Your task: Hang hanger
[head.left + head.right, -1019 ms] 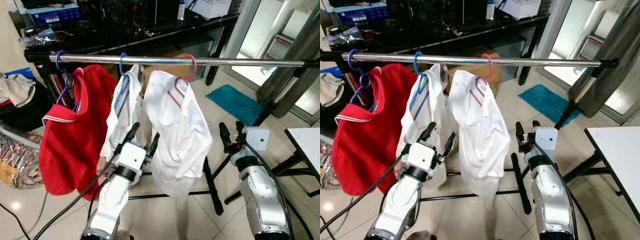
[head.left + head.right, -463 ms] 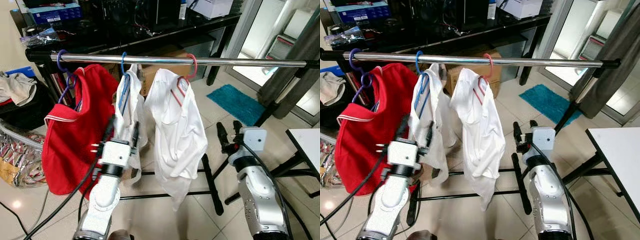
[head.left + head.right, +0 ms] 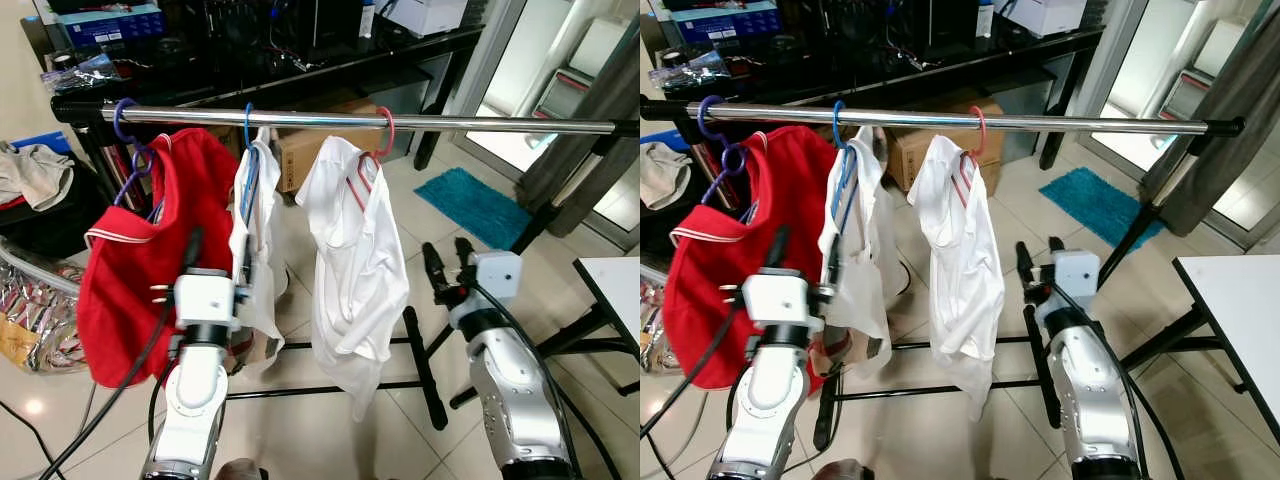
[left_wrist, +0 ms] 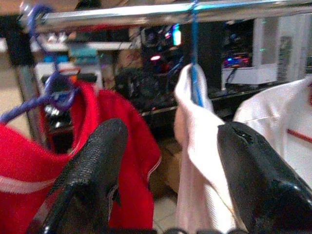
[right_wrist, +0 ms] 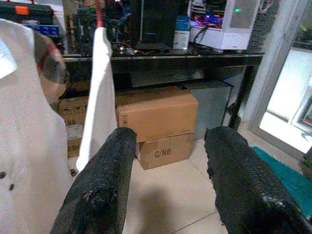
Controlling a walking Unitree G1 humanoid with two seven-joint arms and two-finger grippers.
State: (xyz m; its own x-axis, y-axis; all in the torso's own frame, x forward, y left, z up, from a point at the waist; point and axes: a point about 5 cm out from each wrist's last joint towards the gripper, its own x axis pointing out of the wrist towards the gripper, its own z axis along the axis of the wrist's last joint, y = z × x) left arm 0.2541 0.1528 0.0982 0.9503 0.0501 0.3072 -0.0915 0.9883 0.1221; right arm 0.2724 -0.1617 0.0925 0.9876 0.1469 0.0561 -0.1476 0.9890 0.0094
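Note:
A metal rail [image 3: 450,123] carries three hangers. A purple hanger [image 3: 122,115] holds a red shirt [image 3: 130,270], a blue hanger [image 3: 247,125] holds a white garment [image 3: 255,250], and a red hanger [image 3: 385,125] holds a white shirt [image 3: 355,270]. My left gripper [image 3: 215,262] is open and empty, raised in front of the seam between the red shirt and the blue hanger's garment; in its wrist view the blue hanger [image 4: 195,73] hangs ahead between the fingers. My right gripper [image 3: 447,262] stands open and empty, just right of the white shirt.
The rack's black base bars [image 3: 420,360] cross the tiled floor under the clothes. Cardboard boxes [image 5: 156,117] sit under a black desk behind the rail. A teal mat [image 3: 478,205] lies at the far right, with a white table corner [image 3: 610,285] nearer. Clothes and foil bags [image 3: 30,310] pile up on the left.
My left gripper has swung left, from between the two white garments to in front of the red shirt's edge. The right gripper has drifted slightly left. The white shirt hangs narrower.

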